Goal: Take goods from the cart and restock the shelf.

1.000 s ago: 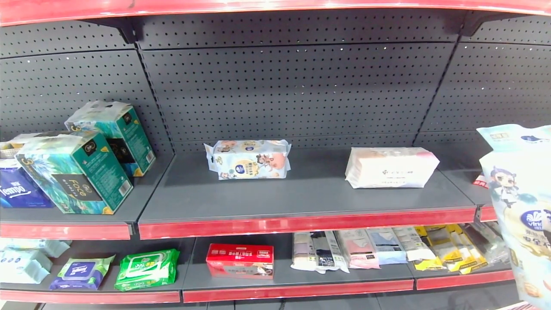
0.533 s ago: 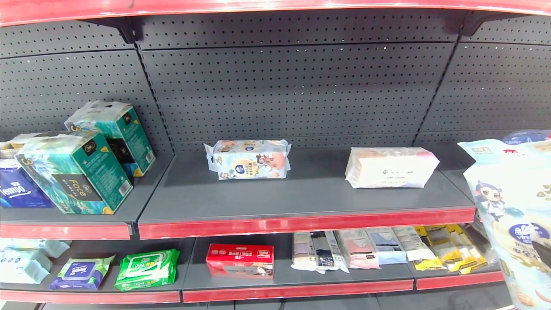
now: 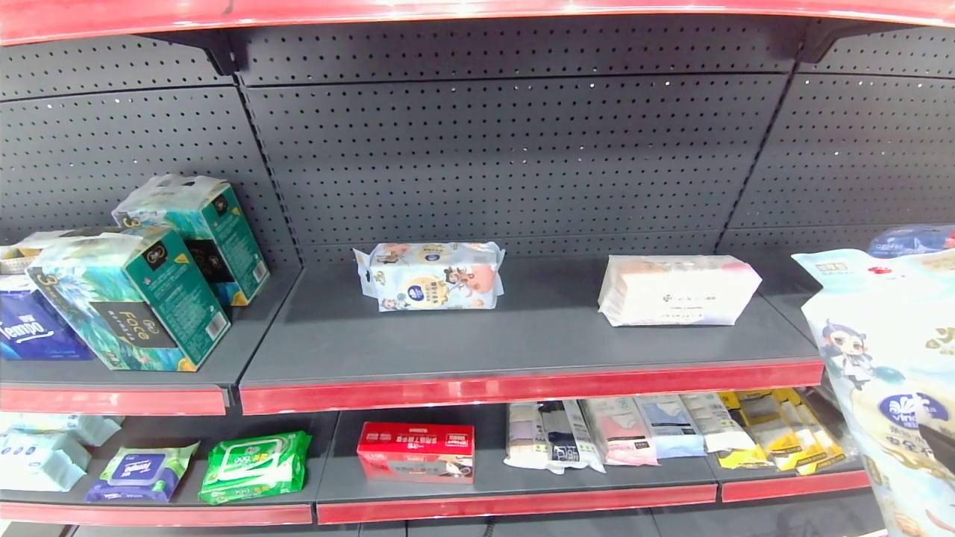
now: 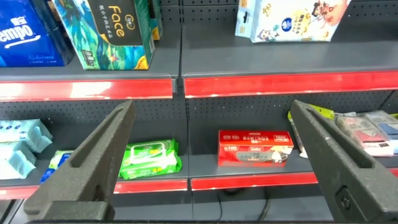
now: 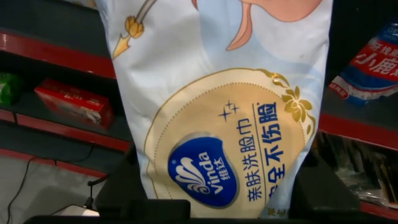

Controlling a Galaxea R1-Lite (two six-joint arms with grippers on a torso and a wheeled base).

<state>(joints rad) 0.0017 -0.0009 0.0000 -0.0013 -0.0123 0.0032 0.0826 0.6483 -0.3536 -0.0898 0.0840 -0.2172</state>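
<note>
A large pale-blue bag of face towels (image 3: 884,388) with a cartoon figure hangs at the far right, in front of the shelf's right bay. In the right wrist view the bag (image 5: 224,124) sits between the dark fingers of my right gripper (image 5: 221,186), which is shut on it. My left gripper (image 4: 211,109) is open with nothing between its foam fingers (image 4: 93,155). It faces the lower shelf rows, level with the red box (image 4: 255,148). The middle shelf board (image 3: 522,335) holds a cartoon tissue pack (image 3: 429,276) and a white pack (image 3: 677,289).
Two green tissue boxes (image 3: 134,306) and a blue pack (image 3: 30,328) stand on the left bay. A blue packet (image 3: 910,239) lies on the right bay behind the bag. The lower shelf carries green wipes (image 3: 256,466), a red box (image 3: 415,451) and several mask packs (image 3: 634,432).
The held bag has shifted left and a little lower in the head view, uncovering the blue packet behind it. The shelf goods have not moved.
</note>
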